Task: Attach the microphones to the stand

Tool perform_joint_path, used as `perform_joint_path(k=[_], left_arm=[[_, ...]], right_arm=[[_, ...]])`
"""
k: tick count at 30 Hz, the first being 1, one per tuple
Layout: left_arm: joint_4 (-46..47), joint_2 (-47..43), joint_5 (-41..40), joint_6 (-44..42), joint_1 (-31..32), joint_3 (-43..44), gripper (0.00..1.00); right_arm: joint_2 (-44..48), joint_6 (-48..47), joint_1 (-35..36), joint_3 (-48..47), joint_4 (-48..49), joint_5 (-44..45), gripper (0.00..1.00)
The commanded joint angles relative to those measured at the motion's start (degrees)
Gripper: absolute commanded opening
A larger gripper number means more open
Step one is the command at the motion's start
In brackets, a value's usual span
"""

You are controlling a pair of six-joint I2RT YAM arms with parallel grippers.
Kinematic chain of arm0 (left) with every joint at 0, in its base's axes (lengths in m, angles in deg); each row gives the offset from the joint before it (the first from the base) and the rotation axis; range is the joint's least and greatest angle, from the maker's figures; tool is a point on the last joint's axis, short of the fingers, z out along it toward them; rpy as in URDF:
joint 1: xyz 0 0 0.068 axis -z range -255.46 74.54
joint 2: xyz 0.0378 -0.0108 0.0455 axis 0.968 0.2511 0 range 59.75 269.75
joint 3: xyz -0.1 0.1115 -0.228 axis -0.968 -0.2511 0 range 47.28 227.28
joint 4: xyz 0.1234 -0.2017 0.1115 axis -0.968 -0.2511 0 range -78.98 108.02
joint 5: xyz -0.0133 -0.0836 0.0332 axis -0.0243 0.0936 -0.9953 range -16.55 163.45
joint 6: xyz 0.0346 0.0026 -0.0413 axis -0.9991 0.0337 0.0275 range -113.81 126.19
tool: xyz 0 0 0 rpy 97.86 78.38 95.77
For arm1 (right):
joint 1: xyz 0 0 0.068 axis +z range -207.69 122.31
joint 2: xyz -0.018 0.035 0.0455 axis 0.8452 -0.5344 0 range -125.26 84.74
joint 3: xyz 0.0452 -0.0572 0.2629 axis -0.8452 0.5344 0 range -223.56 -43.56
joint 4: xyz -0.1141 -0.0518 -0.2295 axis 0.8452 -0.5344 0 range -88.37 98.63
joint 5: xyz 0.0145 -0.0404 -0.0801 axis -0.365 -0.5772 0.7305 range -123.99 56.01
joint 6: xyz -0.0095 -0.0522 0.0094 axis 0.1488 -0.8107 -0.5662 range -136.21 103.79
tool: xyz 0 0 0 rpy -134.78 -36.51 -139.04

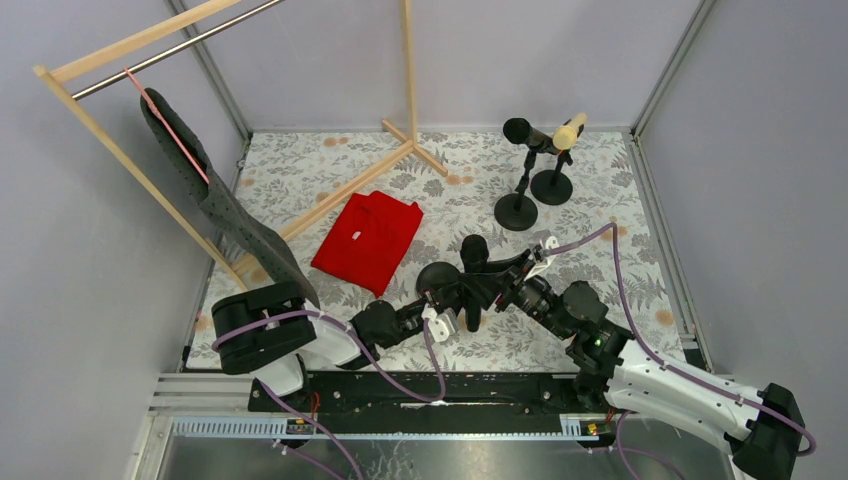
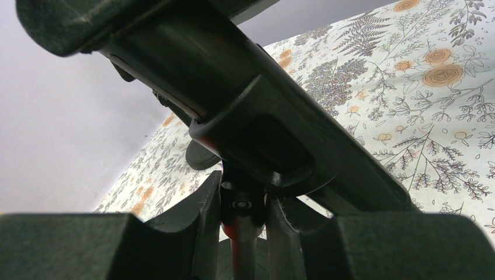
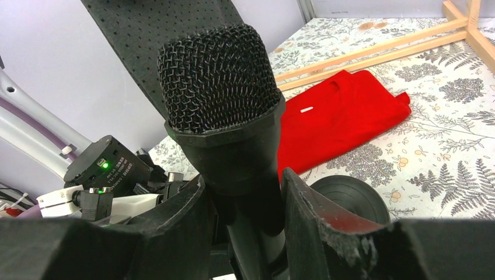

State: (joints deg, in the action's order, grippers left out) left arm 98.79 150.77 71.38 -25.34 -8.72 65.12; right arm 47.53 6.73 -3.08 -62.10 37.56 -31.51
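Near the middle of the tabletop, towards its near edge, the left hand was clenched on the thin stem of a stand. The stand's round base sat on the tabletop. Only the left wrist view showed the fingers pinching that stem just under the clip. A dark barrel lay slantwise against the clip; whether it was seated, I cannot tell.

Just right of it, the right hand grasped the mic by its body, jaws partly apart around it. The mic stood over the stand, its long axis steeply tilted and its mesh head up and towards the far edge. Only the right wrist view showed that head close up, the body held between both fingers. The red shirt lay beyond.

Near the far right corner, a black mic and a cream mic lay roughly level on two other stands.
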Motion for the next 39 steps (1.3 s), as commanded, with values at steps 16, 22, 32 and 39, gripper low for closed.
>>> perform_joint_path(k=[16,22,32,39], left_arm=[[6.1,0.3,-8.5,1.6,-1.7,0.4,0.00],[6.0,0.2,-8.0,1.6,-1.7,0.3,0.00],[3.8,-0.8,-8.1,0.2,-1.1,0.6,0.00],[4.7,-0.3,-8.3,1.0,-1.1,0.0,0.00]], right_arm=[[-2.2,4.1,3.0,-0.3,-21.8,-2.8,0.19],[-5.2,2.0,3.0,-6.2,-18.6,-2.8,0.30],[-12.6,0.3,3.0,-15.7,-16.0,-4.9,0.50],[-10.9,-0.7,3.0,-16.8,-18.0,-3.5,0.64]])
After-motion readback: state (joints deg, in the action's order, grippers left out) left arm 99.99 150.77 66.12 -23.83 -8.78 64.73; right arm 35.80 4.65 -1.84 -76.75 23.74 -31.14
